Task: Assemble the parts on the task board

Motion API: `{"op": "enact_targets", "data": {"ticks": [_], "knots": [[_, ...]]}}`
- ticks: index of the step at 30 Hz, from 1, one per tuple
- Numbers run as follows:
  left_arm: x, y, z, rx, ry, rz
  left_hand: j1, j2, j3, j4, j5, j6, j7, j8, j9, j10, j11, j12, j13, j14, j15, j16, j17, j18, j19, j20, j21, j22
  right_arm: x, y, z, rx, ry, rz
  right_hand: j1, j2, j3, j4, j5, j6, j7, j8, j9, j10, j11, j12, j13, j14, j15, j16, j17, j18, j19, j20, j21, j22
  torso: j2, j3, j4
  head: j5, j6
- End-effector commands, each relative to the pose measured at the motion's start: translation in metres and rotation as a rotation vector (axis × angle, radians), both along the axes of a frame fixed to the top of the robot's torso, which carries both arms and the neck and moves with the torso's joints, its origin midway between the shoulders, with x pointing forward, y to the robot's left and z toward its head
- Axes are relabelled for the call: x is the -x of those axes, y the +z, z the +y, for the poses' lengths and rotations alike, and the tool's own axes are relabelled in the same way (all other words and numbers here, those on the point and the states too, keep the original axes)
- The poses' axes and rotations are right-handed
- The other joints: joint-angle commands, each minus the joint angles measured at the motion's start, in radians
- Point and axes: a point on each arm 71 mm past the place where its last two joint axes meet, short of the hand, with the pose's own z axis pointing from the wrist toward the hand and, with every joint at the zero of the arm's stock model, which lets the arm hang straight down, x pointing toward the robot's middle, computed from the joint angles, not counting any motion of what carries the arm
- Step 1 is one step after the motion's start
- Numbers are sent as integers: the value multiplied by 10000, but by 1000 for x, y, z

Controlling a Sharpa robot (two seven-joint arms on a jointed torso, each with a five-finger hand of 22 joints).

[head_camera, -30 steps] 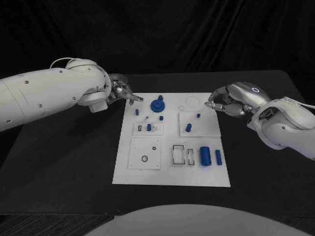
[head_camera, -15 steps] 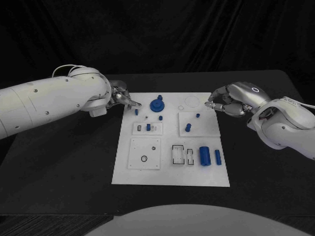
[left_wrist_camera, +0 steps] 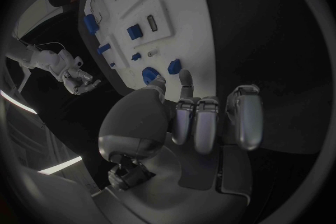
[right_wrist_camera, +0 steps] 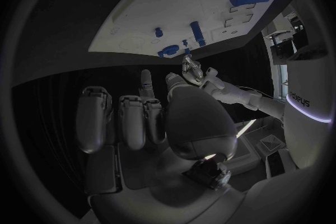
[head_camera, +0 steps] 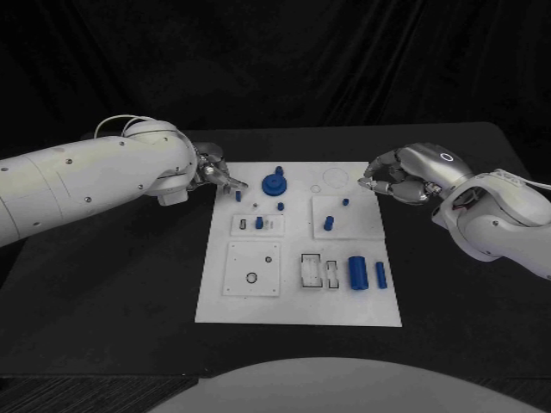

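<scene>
since the earlier frame the left arm has swung forward a little, its left hand (head_camera: pixel 213 175) now just beside the far-left corner of the white board (head_camera: pixel 298 297) on the black desk (head_camera: pixel 102 284); the right hand (head_camera: pixel 393 176) has not moved. both hands are curled and hold nothing. small blue pieces — a round knob (head_camera: pixel 275 183), two cylinders (head_camera: pixel 368 274) — look light, stiff and smooth, likely slippery; pinch each across its sides.

Left hand (left_wrist_camera: pixel 189 123) fingers curled, empty, just beside task board (left_wrist_camera: pixel 175 5) edge w/ blue parts (left_wrist_camera: pixel 134 32).
</scene>
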Motion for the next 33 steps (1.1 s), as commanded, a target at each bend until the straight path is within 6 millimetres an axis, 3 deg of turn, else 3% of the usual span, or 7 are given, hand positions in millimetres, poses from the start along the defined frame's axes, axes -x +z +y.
{"op": "enact_targets", "data": {"ticks": [1, 22, 28, 32, 33], "knots": [[1, -2, -4, 40, -295, 99, -24, 67, -50, -6, 3, -10, 5, -68, -9, 1060, 76, 28, 2632, 1020, 61, 27, 2630, 60, -17, 33, -35, 1826, 1, 0, 0, -65, -30, -99, 105, -24, 63, 7, 42, 87, 17, -53, -14, 1047, -3, 36, 2635, 840, 7, -32, 1647, -143, 369, 37, 6, 2105, 8, 6, 9, -11, 0], [1, -8, -9, -88, -437, 379, 264, 124, -39, -150, 351, -8, 15, -188, -58, 1060, 94, 28, 2632, 1020, 86, 27, 2630, 77, -68, 68, -118, 1826, 1, 1, 0, -69, -19, -93, 124, -31, 67, 0, 58, 91, 17, -56, -15, 1047, -2, 36, 2635, 839, 7, -36, 1640, -137, 359, 37, -19, 2098, 4, 12, 1, -41, 0], [1, -9, -11, -92, -491, 425, 747, 138, 69, -423, 1036, 6, -3, -304, -94, 1060, 84, 28, 2632, 1020, 83, 27, 2630, 86, -87, 72, -171, 1844, 2, 1, 0, -71, -23, -90, 135, -36, 68, -3, 66, 93, 18, -58, -16, 1047, -2, 36, 2635, 839, 7, -34, 1643, -134, 353, 37, -34, 2093, 1, 14, 2, -54, 0], [1, -9, -12, -43, -536, 403, 884, 153, 120, -500, 1276, 3, -12, -345, -107, 1060, 76, 28, 2632, 1020, 78, 27, 2630, 87, -90, 69, -186, 1852, 2, 1, 0, -69, -28, -85, 135, -36, 68, -3, 66, 93, 18, -58, -16, 1047, -2, 36, 2635, 839, 7, -34, 1643, -134, 353, 37, -34, 2093, 3, 16, 4, -55, 0], [1, -9, -12, -25, -551, 395, 1059, 170, 207, -601, 1594, -11, -27, -385, -119, 1060, 65, 28, 2632, 1020, 69, 27, 2630, 94, -106, 63, -216, 1853, 2, 1, 0, -68, -32, -82, 136, -36, 69, -3, 67, 94, 18, -58, -16, 1047, -2, 36, 2635, 839, 7, -34, 1643, -133, 351, 37, -39, 2092, 4, 14, 5, -53, 0]]}}
